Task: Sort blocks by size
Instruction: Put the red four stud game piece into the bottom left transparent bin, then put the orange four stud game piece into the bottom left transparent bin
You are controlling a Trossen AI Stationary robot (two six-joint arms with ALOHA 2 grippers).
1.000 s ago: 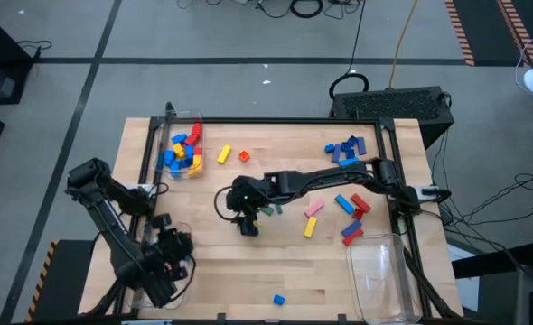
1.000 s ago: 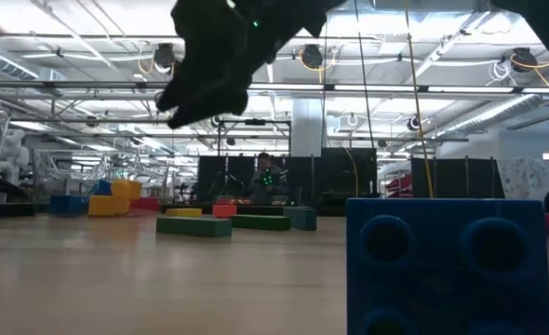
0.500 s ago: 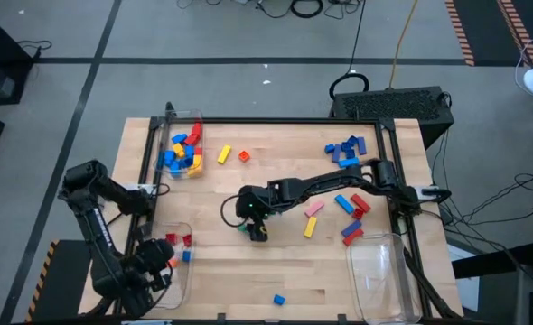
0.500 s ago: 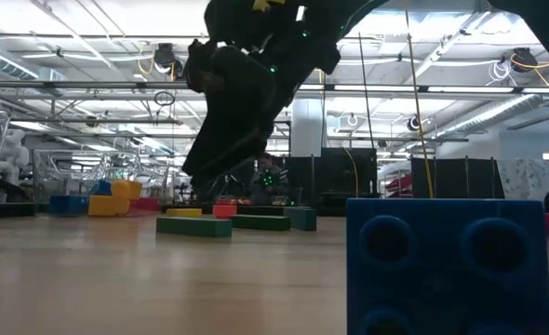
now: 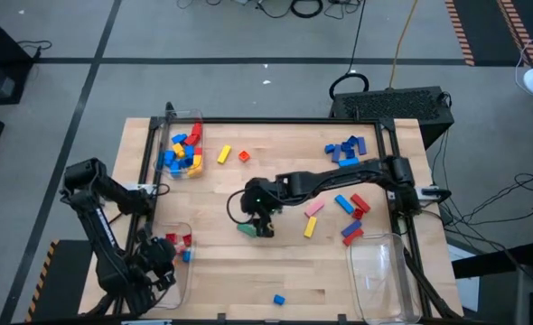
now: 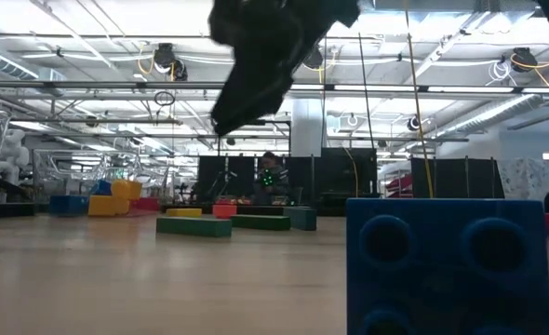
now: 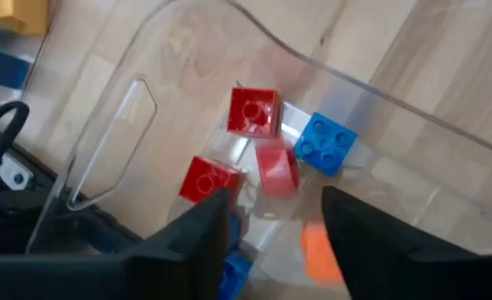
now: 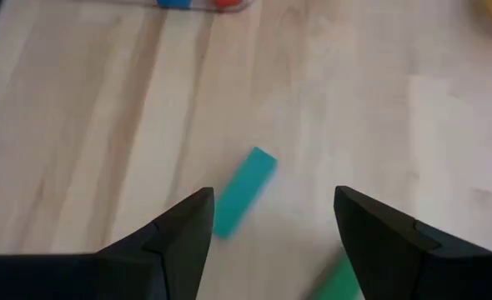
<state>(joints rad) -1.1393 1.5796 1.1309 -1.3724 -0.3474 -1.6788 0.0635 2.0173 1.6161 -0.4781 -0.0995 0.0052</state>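
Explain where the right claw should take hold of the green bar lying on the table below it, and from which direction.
Grip the green bar across its two long sides, near its middle, coming straight down from above. It lies flat on the bare table with nothing against it, and it is long and narrow, so the open right claw probably spans its width once turned square to the bar's slant.

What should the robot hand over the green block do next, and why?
Probably move on to the right, leaving the green bar on the table. The right gripper is open, hovering above the small green plastic bar lying loose on the wooden table, which sits well below its fingers and is not touched.
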